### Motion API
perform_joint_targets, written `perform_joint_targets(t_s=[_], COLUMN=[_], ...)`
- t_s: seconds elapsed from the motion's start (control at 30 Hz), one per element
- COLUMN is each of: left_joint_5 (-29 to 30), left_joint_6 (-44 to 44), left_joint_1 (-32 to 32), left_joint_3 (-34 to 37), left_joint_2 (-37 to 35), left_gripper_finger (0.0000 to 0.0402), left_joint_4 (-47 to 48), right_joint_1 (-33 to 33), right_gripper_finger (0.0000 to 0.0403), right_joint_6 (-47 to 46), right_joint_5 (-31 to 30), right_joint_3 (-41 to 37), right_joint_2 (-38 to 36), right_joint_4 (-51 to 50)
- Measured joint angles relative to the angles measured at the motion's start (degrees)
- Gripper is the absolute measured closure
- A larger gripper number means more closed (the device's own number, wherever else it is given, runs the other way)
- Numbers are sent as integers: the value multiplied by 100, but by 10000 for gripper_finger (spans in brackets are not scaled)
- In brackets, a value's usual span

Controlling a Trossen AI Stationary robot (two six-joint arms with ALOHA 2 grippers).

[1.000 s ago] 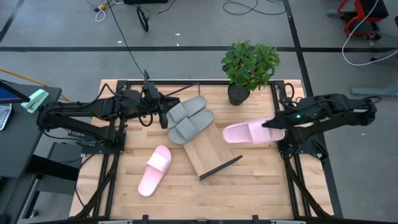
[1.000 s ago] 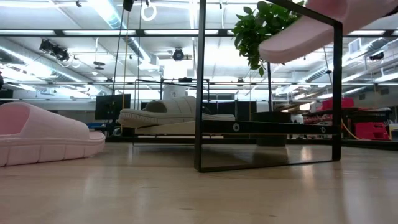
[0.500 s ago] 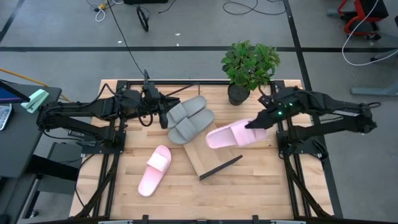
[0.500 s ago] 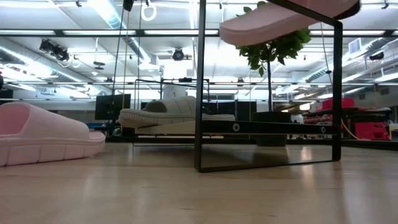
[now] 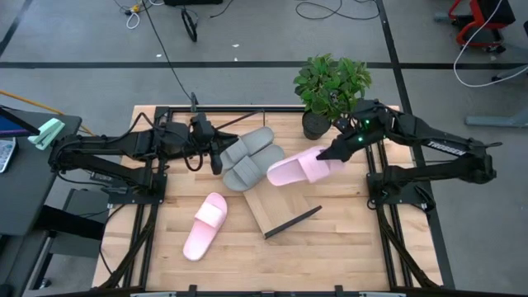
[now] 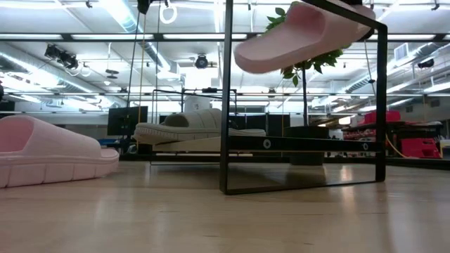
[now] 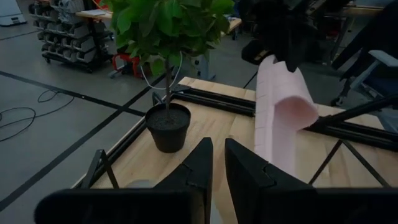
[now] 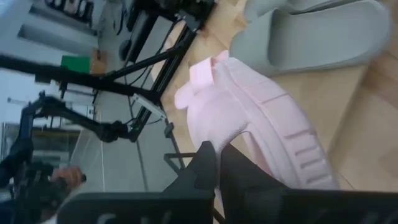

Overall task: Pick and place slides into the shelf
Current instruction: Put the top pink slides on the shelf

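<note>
Pink comes first at the lower left of the high view: one pale pink slide (image 5: 205, 224) lies flat on the slatted tabletop (image 5: 330, 247), well apart from the others. In the low view that slide (image 6: 49, 158) fills the left edge, its ribbed sole on the wood.

Just right of centre sits the shelf (image 5: 276, 206), a light-wood board set at an angle, with a black end frame (image 6: 302, 98) standing tall in the low view. Above the shelf's upper end the right gripper (image 5: 323, 155) carries the second pink slide (image 5: 295, 167), jaws closed on its toe end; the slide hangs in the air, heel pointing toward the frame's left. Seen from table height, this slide (image 6: 299, 35) floats tilted at the top of the frame.

Two grey slides (image 5: 250, 157) lie side by side on the shelf's far end, touching each other. The left gripper (image 5: 216, 155) waits just beside them at centre left, its fingers (image 7: 202, 171) close together with a narrow gap, holding nothing.

Farthest back, a potted plant (image 5: 330, 91) stands at the table's upper right.
</note>
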State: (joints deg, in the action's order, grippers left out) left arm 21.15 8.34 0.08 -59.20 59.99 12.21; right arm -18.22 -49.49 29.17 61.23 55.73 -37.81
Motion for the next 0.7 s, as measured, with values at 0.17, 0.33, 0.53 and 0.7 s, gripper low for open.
perform_joint_targets(t_s=[0.17,0.33,0.53,0.7], left_joint_5=[-1,0,0,0], left_joint_6=[0,4,44,44], left_joint_1=[-7,-7,-7,-5], left_joint_3=[0,0,0,0], left_joint_2=[0,0,0,0], left_gripper_finger=[362,358,359,367], left_joint_4=[15,11,11,11], right_joint_1=[204,465,748,858], right_gripper_finger=[398,398,398,398], right_joint_6=[-52,-450,-617,-619], right_joint_5=[31,-138,-168,-239], right_joint_3=[-333,-1055,-1629,-2033], right_joint_2=[30,30,9,15], right_joint_4=[593,1813,2510,2722])
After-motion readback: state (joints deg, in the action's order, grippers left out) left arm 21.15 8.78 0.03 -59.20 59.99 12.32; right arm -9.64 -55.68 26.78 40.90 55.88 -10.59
